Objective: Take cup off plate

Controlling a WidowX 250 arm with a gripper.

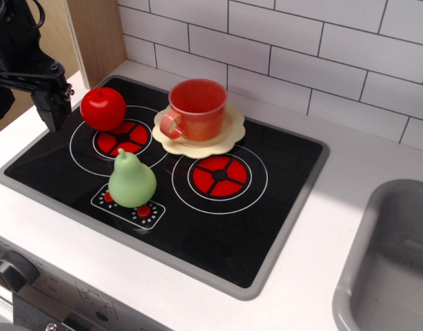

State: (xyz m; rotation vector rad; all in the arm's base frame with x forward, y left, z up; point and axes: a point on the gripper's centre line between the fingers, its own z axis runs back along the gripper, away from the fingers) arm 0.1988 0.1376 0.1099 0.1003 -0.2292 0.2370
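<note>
Small red-orange plastic cup with loop handle (196,108): upright on pale cream scalloped saucer plate (230,135) at toy hob's rear, not yet lifted; black gripper (52,103), jaws open, hangs far left beside glossy red apple (102,108); approach step, next needs reaching across.

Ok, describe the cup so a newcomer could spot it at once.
Find the black stovetop below the white tile wall. At its back edge lies a cream scalloped plate, and the cup stands on it. Unlike the round red apple to its left, it is hollow, orange-red, with a loop handle.
</note>
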